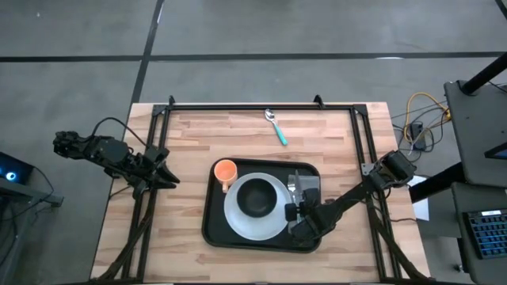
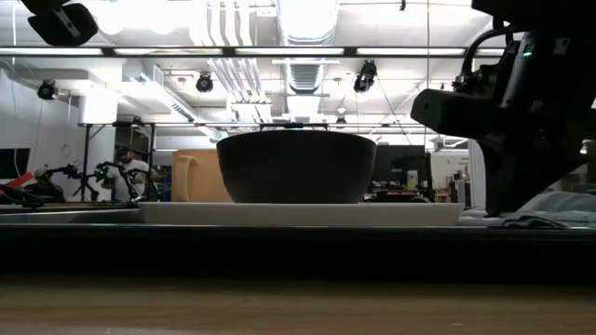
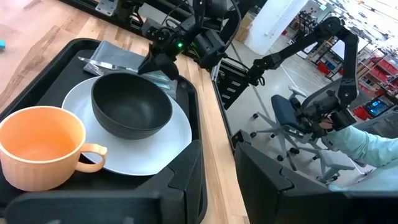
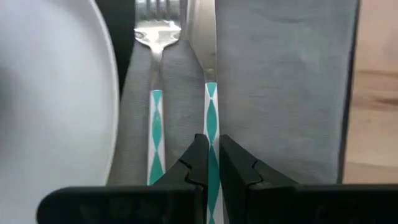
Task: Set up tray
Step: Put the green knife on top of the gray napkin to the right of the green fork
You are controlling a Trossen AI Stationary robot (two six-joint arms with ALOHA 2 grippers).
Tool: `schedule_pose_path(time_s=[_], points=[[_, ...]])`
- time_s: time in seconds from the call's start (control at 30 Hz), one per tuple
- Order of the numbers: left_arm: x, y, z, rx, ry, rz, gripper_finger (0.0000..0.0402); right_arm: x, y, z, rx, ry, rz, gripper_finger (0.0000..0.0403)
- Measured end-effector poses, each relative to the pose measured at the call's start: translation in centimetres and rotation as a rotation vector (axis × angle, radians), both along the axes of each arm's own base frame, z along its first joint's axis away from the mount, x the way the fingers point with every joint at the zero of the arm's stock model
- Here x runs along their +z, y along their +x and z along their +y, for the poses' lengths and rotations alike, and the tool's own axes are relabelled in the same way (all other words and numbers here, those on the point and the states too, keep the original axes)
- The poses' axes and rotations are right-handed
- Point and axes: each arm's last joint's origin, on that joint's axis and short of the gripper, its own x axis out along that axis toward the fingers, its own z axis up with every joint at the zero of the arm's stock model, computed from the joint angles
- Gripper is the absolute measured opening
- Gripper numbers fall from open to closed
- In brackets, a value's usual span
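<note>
From the left side of the tabletop [image 1: 190, 158] we start with our left tool [image 1: 162, 176], which hangs just off the tray's left edge with nothing in it; its fingers are parted a little. Next comes the black tray [image 1: 212, 229] at the middle of the tabletop, carrying an orange mug [image 1: 226, 171] at its far-left corner, then a white plate [image 1: 238, 222] with a dark bowl [image 1: 257, 196] on it, then a grey napkin [image 1: 309, 188] along its right side. On that napkin a fork [image 4: 155, 93] and a knife [image 4: 208, 74] lie side by side, long axes parallel to each other and to the tray's right rim. Our right tool [image 4: 211, 163] is down over the napkin, its fingers clenched on the knife's teal-patterned handle, in line with the knife's length. We judge the right arm to be setting the knife beside the fork. A teal-handled spoon [image 1: 276, 127] lies apart on the bare wood beyond the tray, nearer its right half, so we judge the right arm the closer one to fetch it.
</note>
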Motion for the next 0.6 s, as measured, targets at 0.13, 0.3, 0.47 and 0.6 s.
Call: schedule_pose_path(time_s=[0.13,0.3,0.47,0.6], points=[[0.00,0.00,0.00,0.000,0.000,0.000,0.0079,-0.04,-0.05,0.05,-0.020,0.015,0.000,0.0012],[0.00,0.00,0.00,-0.001,0.000,0.000,0.0079,-0.04,-0.09,0.11,-0.017,0.018,0.003,0.0012],[0.00,0.00,0.00,-0.001,-0.001,0.000,0.0079,-0.08,-0.16,0.19,-0.023,0.050,0.023,0.0012],[0.00,0.00,-0.01,-0.003,-0.001,0.000,0.0079,-0.09,-0.17,0.21,-0.019,0.057,0.030,0.0013]])
